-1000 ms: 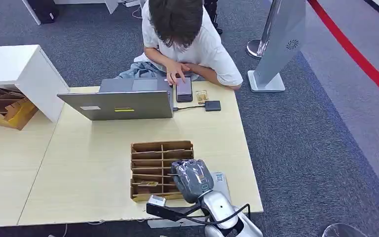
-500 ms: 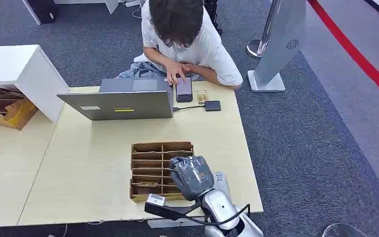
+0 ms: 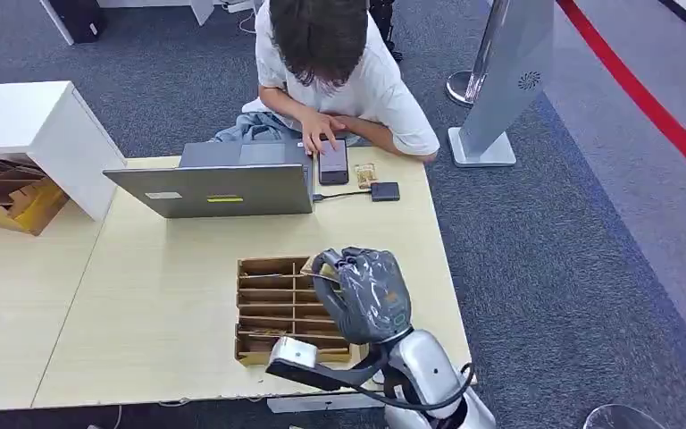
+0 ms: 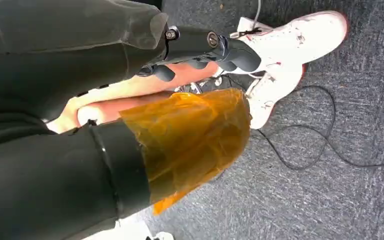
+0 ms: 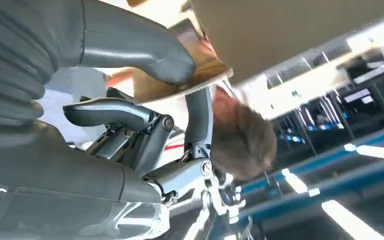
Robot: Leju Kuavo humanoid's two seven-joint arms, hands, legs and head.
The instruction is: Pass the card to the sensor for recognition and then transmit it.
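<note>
The cardboard organizer [image 3: 279, 304] lies flat on the light wooden table [image 3: 161, 295], divided into narrow slots in two columns. One slot in the row nearest the table's front edge holds a small brownish card-like item; what the remaining slots hold cannot be made out, and those beneath the fingers are hidden. A second, open cardboard box [image 3: 4, 192] sits well away from the hand, beside a white cabinet [image 3: 27, 125]; its contents look like folded cardboard dividers.

The right hand [image 3: 366, 293] is raised over the organizer's far right corner. In the right wrist view the thumb [image 5: 145, 47] presses a thin brown card [image 5: 190, 70] against a dark finger [image 5: 198, 117] on the opposite face, so the card is pinched. The head view shows just a sliver of it at the fingertips.

The left hand [image 4: 200, 47] hangs over grey carpet, fingers slightly curled and apart, nothing between them.

Beyond the fingertips of the right hand stand a grey laptop [image 3: 219, 183] bearing a yellow sticker and a pale label, both unreadable, a phone [image 3: 333, 163] under a person's hand [image 3: 317, 134], and a small black device [image 3: 385, 191] on a cable.
</note>
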